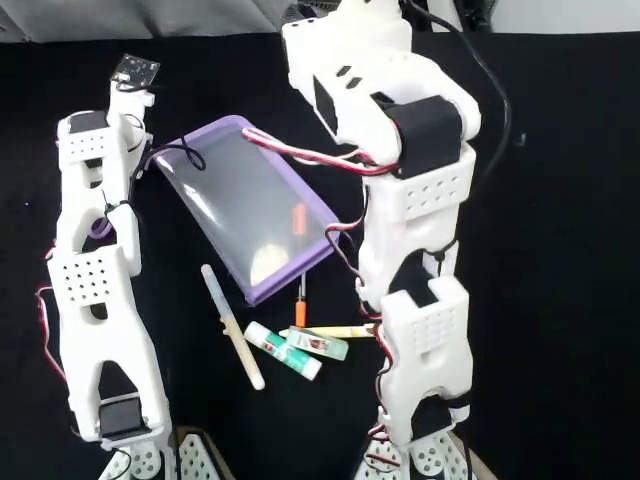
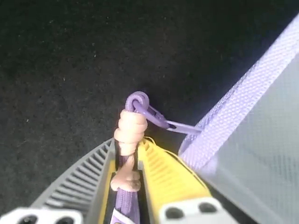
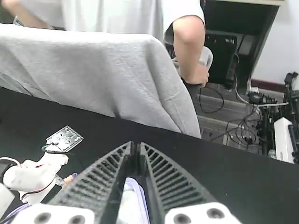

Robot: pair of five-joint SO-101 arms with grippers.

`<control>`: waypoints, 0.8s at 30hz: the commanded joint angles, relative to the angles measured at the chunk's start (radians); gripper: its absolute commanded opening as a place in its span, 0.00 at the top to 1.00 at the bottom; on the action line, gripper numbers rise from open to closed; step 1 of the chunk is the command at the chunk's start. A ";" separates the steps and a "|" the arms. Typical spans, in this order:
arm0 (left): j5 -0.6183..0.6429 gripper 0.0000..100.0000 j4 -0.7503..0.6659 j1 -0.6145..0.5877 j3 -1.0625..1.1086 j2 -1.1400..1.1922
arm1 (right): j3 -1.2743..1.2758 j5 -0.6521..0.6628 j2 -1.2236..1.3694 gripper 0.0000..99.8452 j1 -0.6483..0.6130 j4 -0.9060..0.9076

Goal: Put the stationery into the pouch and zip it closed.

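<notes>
The clear pouch [image 1: 250, 205] with a purple edge lies tilted at mid-table, an orange item [image 1: 298, 218] showing through it from beneath. My left gripper [image 2: 128, 140] is shut on the purple zipper pull cord [image 2: 133, 123], which clips to the pouch's corner [image 2: 252, 126]. My right gripper [image 3: 136, 147] is shut, with a pale purple sliver of the pouch [image 3: 133, 200] in view beyond its fingers. The right arm [image 1: 400, 130] stands to the right of the pouch. Loose on the mat in front of the pouch lie a cream pen [image 1: 232, 325], a glue stick [image 1: 283, 352], an eraser [image 1: 318, 343] and an orange-tipped pen [image 1: 300, 300].
A yellow pencil [image 1: 345, 330] lies partly under the right arm. A small circuit board [image 1: 135, 70] sits at the back left. A grey cloth [image 3: 93, 70] covers the table's far edge, with a person behind it. The left arm [image 1: 95, 280] stands beside the pouch.
</notes>
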 commanded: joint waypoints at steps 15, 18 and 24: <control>-0.008 0.97 0.288 0.002 -0.797 -0.129 | -0.036 0.005 -0.082 0.98 0.049 -0.012; -0.008 0.97 0.272 0.004 -0.797 -0.201 | -0.036 0.002 -0.084 0.98 0.072 -0.021; -0.012 0.97 0.203 0.104 -0.796 -0.331 | -0.036 0.005 -0.084 0.98 0.078 -0.028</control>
